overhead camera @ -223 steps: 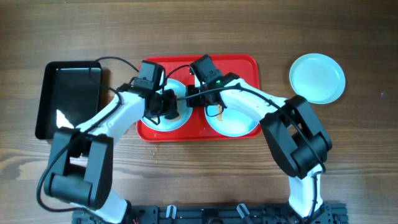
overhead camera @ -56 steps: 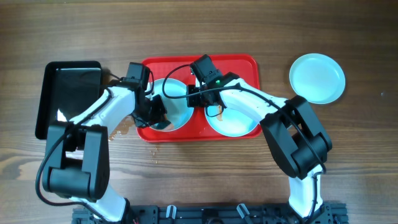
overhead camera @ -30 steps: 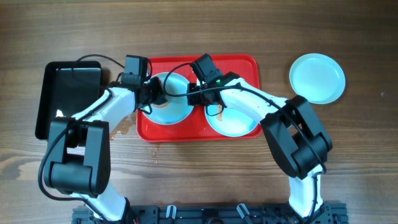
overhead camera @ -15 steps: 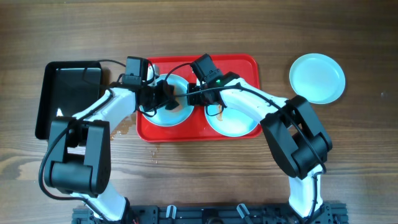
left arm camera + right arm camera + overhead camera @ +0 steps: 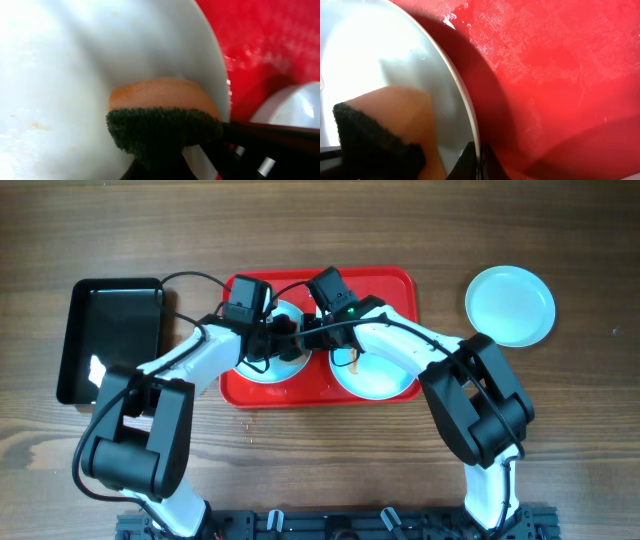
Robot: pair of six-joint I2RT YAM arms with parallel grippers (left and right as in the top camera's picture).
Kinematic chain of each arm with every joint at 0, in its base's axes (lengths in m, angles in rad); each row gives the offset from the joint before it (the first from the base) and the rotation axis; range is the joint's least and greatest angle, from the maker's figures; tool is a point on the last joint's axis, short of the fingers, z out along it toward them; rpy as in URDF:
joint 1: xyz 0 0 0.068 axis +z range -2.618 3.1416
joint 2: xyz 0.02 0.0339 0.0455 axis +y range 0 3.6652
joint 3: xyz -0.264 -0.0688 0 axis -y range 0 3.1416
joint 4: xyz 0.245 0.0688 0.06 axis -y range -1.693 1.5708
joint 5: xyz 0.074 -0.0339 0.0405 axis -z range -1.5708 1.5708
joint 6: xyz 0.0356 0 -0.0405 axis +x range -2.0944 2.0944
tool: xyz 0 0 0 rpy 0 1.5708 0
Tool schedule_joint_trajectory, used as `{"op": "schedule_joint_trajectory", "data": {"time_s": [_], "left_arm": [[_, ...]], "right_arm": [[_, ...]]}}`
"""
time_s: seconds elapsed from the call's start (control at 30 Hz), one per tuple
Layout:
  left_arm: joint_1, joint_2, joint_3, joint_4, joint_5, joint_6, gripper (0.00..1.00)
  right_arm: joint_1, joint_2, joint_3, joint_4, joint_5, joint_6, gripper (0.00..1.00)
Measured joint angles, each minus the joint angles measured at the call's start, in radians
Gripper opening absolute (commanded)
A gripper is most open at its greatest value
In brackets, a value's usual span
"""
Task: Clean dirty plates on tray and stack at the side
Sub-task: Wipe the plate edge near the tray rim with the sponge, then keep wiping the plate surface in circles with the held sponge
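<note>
The red tray (image 5: 400, 285) holds two pale plates. The left plate (image 5: 262, 372) is tilted. My right gripper (image 5: 303, 332) is shut on its right rim, and the pinch also shows in the right wrist view (image 5: 478, 160). My left gripper (image 5: 272, 340) is shut on an orange sponge with a dark green scrub side (image 5: 160, 107) and presses it on this plate's face (image 5: 60, 75), which has faint orange specks. The right plate (image 5: 380, 380) lies flat with an orange-brown smear. A third plate (image 5: 509, 305) lies on the table to the right of the tray.
A glossy black rectangular tray (image 5: 110, 340) sits on the wooden table left of the red tray. Small wet spots mark the wood near the red tray's front left corner (image 5: 205, 385). The left arm reaches over the red tray's left half, the right arm over its right half.
My left gripper has carried the sponge across the tilted plate, from its middle toward its right part. The right gripper has kept hold of the rim without moving.
</note>
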Motion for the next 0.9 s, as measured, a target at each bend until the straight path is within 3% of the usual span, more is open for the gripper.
{"op": "schedule_joint_trajectory", "data": {"time_s": [0.6,0.9], "left_arm": [[0.042,-0.025,0.008,-0.104,-0.327,0.026,0.04],[0.08,-0.027,0.011,-0.134,-0.377,0.079,0.04]], "right_arm": [[0.0,0.0,0.0,0.0,0.0,0.0,0.04],[0.0,0.0,0.0,0.002,0.0,0.0,0.04]]}}
